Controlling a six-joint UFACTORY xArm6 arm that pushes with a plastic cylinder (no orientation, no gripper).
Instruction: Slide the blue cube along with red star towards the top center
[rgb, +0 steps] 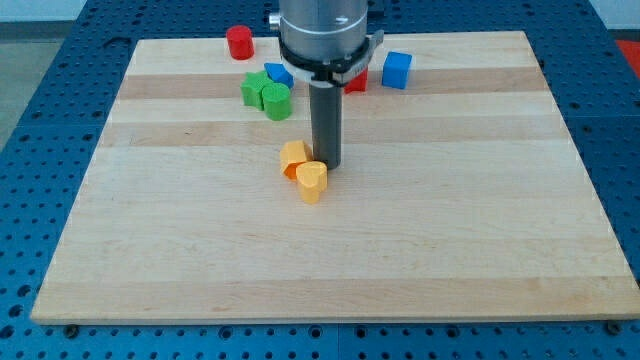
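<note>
Wood board, blue pegboard surround.

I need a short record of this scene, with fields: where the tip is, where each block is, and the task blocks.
tip: my tip is down on the wooden board, right beside the two orange blocks
orange blocks: one at the tip's left, one heart-like just below it
task blocks: blue cube near the top, right of the arm; red block partly hidden, shape unclear
other blocks: red cylinder top left; two green blocks; small blue block above them
contact with task blocks: none
</note>
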